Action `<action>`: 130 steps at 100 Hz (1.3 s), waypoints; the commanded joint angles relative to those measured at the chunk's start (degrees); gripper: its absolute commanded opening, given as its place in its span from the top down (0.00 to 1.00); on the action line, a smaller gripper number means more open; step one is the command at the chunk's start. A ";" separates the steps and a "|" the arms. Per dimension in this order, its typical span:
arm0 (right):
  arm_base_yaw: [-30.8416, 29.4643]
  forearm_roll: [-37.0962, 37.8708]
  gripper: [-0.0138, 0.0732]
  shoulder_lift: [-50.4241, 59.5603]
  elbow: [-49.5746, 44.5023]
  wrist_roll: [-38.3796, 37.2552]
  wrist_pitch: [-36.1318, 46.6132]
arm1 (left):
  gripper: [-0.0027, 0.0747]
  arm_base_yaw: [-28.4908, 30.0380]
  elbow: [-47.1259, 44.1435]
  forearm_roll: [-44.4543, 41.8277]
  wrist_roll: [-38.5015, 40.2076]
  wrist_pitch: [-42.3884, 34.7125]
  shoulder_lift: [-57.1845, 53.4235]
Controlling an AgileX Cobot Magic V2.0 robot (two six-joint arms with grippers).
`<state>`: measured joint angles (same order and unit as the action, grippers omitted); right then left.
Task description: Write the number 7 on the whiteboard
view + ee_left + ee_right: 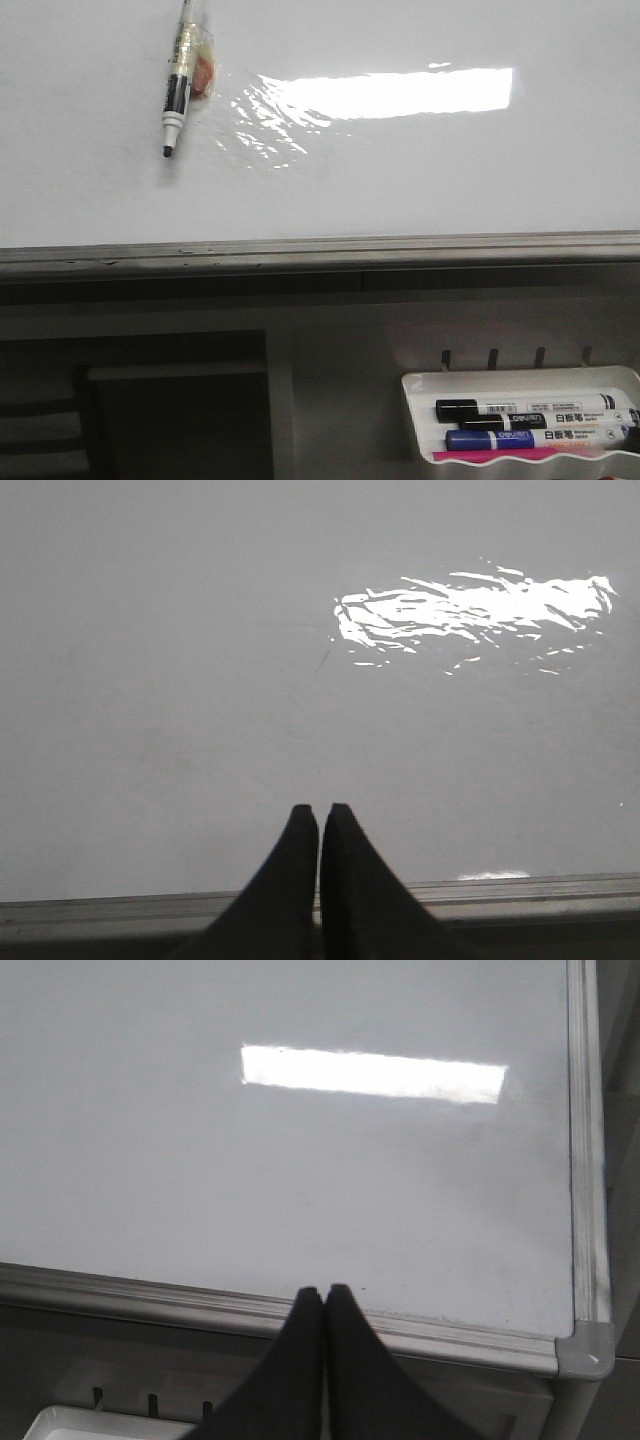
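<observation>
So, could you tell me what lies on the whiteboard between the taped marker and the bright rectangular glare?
In the front view, only wrinkled film reflections lie between the taped marker and the rectangular glare; the whiteboard carries no writing there.

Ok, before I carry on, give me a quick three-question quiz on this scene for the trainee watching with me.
1. True or false: a number 7 is already drawn on the whiteboard.
2. Which colour is the cap of the marker lying lowest in the marker tray? A) red B) blue C) green
3. How do the jaws of the left gripper and right gripper stand?

Key
1. False: the board shows only glare, plus a capless marker with its tip towards the surface.
2. B, the blue-capped marker.
3. Both shut, holding nothing.
</observation>
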<state>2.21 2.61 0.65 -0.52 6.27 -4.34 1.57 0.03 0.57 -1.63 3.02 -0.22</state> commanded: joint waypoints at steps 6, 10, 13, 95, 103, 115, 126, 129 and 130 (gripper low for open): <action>-0.35 0.70 0.92 1.08 -1.82 0.30 4.34 | 0.99 -0.25 -2.07 0.48 0.52 -4.15 -1.74; -0.35 0.70 0.92 1.08 -1.82 0.30 4.34 | 0.99 -0.25 -2.07 0.48 0.52 -4.15 -1.74; -0.35 0.70 0.92 1.08 -1.82 0.30 4.34 | 0.99 -0.25 -2.07 0.48 0.52 -4.15 -1.74; -0.35 0.70 0.92 1.08 -1.82 0.30 4.34 | 0.99 -0.25 -2.07 0.48 0.52 -5.98 -1.74; -0.35 0.70 0.92 1.08 -1.82 0.30 4.34 | 0.99 -0.25 -2.07 0.48 0.52 -6.94 -1.74; -0.35 0.70 0.92 1.08 -1.82 0.30 4.34 | 0.99 -0.25 -2.07 1.20 0.52 -8.55 -1.74; -0.35 -3.43 0.92 1.08 -1.82 0.30 5.12 | 0.99 -0.25 -2.07 8.52 0.52 -8.70 -1.74; -0.35 -5.54 0.92 1.08 -1.82 0.30 5.64 | 0.99 -0.25 -2.07 12.23 0.52 -8.70 -1.74; -0.35 -6.68 0.92 1.08 -1.82 0.30 5.90 | 0.99 -0.25 -2.07 13.00 0.52 -8.70 -1.74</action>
<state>2.21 0.40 0.65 -0.52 6.27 -4.19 1.57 0.03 6.30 -1.63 -0.85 -0.22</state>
